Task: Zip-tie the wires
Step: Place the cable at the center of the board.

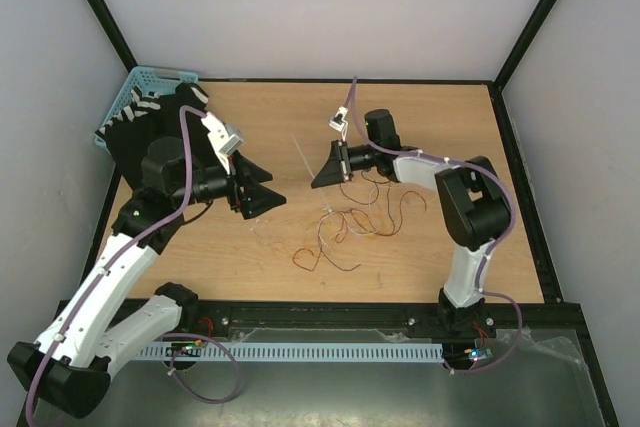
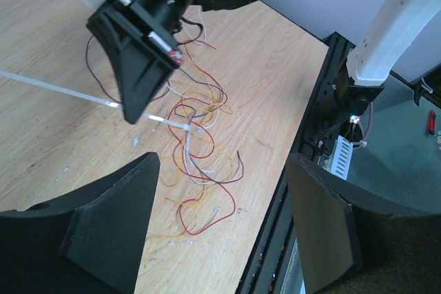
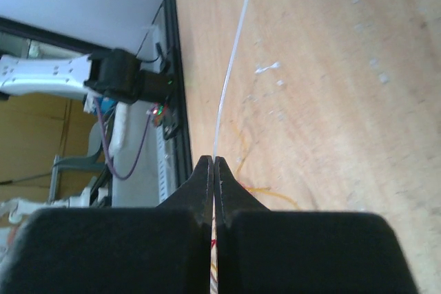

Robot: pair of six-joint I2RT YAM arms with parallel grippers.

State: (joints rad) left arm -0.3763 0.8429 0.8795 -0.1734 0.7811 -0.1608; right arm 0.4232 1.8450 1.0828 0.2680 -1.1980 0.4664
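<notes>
The wires lie in a loose tangle of red, dark, orange-yellow and white strands on the wooden table. In the left wrist view the wires spread out in front of my open left gripper, which holds nothing. My right gripper hovers at the tangle's far edge, shut on a thin white zip tie. The zip tie passes through the right gripper and its short end reaches into the wires. In the right wrist view the zip tie runs out from the shut right gripper.
A blue basket stands at the table's far left corner, behind my left arm. A white slotted cable duct and a black rail run along the near edge. Dark frame posts border the table's sides.
</notes>
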